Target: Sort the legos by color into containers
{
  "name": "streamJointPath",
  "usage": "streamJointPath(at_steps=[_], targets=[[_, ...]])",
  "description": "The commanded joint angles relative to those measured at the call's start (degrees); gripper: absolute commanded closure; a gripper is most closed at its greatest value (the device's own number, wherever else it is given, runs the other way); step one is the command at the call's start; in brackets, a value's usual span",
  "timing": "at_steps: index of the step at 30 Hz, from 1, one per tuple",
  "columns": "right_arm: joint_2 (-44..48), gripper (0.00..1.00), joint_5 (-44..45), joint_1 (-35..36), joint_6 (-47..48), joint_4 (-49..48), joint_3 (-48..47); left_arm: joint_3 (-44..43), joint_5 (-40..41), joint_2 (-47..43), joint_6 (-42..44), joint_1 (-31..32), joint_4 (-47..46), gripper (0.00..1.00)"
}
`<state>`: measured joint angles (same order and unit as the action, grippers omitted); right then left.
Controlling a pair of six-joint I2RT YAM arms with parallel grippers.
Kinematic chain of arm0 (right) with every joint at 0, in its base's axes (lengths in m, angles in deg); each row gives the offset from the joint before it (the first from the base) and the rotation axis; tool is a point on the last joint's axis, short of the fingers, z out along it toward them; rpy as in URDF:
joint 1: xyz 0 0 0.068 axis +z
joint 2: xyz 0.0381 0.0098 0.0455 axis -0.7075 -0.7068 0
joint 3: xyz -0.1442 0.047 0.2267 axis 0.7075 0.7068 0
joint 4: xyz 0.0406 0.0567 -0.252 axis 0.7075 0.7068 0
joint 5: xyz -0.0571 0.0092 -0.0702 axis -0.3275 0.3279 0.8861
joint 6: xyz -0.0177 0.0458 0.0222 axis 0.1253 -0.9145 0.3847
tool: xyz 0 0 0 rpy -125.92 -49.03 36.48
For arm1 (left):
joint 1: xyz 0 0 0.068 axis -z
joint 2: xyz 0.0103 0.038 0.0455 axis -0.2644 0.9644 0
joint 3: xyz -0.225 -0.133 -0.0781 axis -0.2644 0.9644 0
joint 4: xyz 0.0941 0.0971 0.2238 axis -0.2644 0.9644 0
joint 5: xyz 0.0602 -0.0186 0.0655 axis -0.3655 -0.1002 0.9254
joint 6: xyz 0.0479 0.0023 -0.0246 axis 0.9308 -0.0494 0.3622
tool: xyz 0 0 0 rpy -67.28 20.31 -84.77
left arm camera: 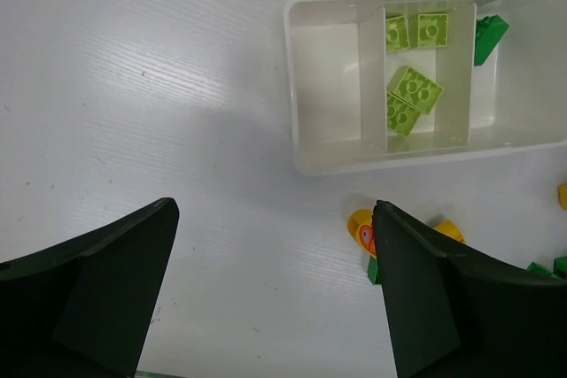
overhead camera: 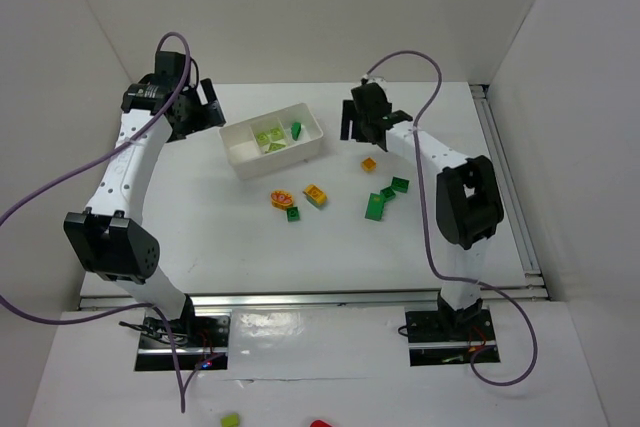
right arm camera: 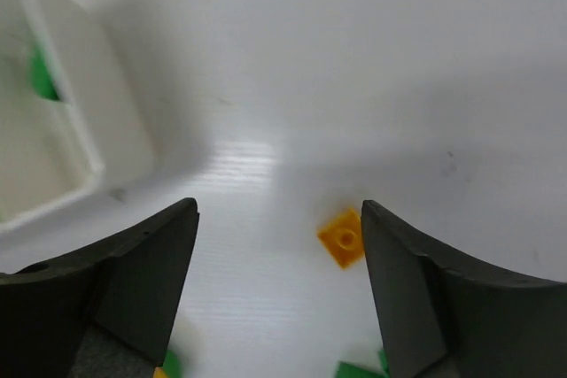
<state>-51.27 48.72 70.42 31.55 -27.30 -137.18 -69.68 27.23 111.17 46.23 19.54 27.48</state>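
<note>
The sorting is judged to be partly done. In the tray (overhead camera: 290, 154), four lime bricks (left arm camera: 415, 90) are gathered in the middle compartment, and one dark green brick (left arm camera: 487, 37) lies in the compartment at the right arm's end. The third compartment (left arm camera: 323, 86) holds nothing.

Several legos are left loose on the counter (overhead camera: 220, 217). An orange brick (right arm camera: 344, 236) lies near the tray's right end, three green bricks (overhead camera: 386, 195) lie nearer the right arm's base, and a yellow and orange cluster (overhead camera: 300, 199) lies in front of the tray.

The right gripper (right arm camera: 279, 210) is held above the counter just beside the tray's right end. Its jaws are apart and nothing is held between them. The left gripper (left arm camera: 275, 210) is parked beyond the tray's left end, its jaws wide apart and empty.

The step in hand is judged to be the fetching of another brick. The orange brick is seen a little to the arm's-base side of the right gripper, slightly off centre towards one finger. A small correction sideways and back towards the base is called for, then a straight descent with a finger on each side, and a firm closing on the brick. It would then have to be carried over both dividers to the bare compartment.
</note>
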Motion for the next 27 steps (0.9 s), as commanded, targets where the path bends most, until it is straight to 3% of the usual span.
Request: streamJointPath(at_steps=[1, 9, 19, 27], targets=[[-1.0, 0.16, 2.3, -0.4, 5.0, 6.9, 2.3, -0.2, -0.6, -1.4, -0.1, -0.3, -0.8, 0.0], [-4.7, 0.17, -5.1, -3.3, 12.9, 8.2, 5.6, -0.2, -1.1, -0.3, -0.7, -0.3, -0.8, 0.0], [-10.8, 0.33, -5.2, -5.7, 13.5, 7.3, 1.7, -0.7, -1.1, -0.3, -0.7, -0.3, -0.8, 0.0], [-8.8, 0.7, -1.4, -3.4, 13.5, 7.2, 1.0, -0.7, -1.6, -0.3, -0.1, -0.3, -0.8, 0.0]])
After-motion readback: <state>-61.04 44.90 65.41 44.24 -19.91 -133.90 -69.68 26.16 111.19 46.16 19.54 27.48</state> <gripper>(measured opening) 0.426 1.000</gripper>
